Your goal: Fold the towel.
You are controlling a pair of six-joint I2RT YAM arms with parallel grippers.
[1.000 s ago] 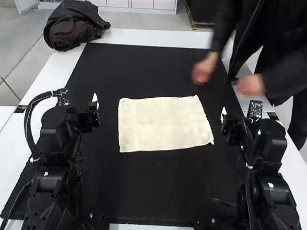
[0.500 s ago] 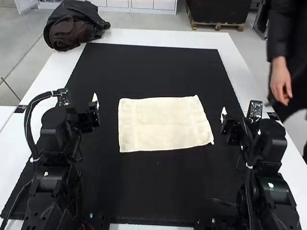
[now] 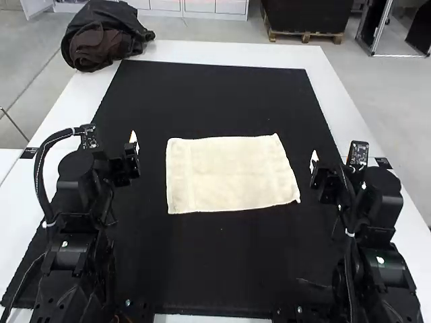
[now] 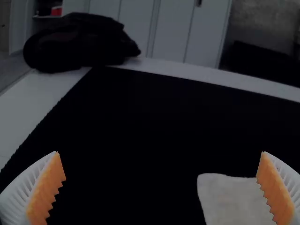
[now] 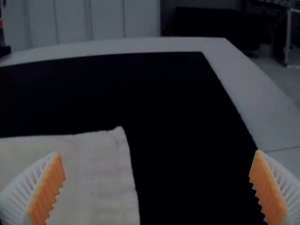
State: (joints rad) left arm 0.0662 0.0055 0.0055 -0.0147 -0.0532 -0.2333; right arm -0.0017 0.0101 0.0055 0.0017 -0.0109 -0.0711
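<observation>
The left gripper [image 3: 134, 141] stands open and empty, its two white ribbed fingers [image 4: 44, 192] spread wide, with their orange pads facing each other across a broad gap. The right gripper [image 3: 314, 159] is likewise open with nothing in its grasp, its orange-padded fingers [image 5: 49, 187] well apart. Between the two grippers, touching neither, a cream towel [image 3: 229, 175] lies spread flat on a black mat [image 3: 222, 262]. Its left edge runs just to the right of the left gripper, and its near right corner comes close to the left side of the right gripper. The towel is wider from side to side than from near to far, with a faint band running down near its left edge; the far right corner comes to a small point, ahead of the right gripper and to its left. The mat extends beneath both grippers and well ahead of them, over a white table [image 3: 222, 54] whose border shows along the sides and far end. Well ahead of the left gripper and somewhat to its left, a black and brown bundle [image 3: 108, 40] rests at the table's far left corner.
</observation>
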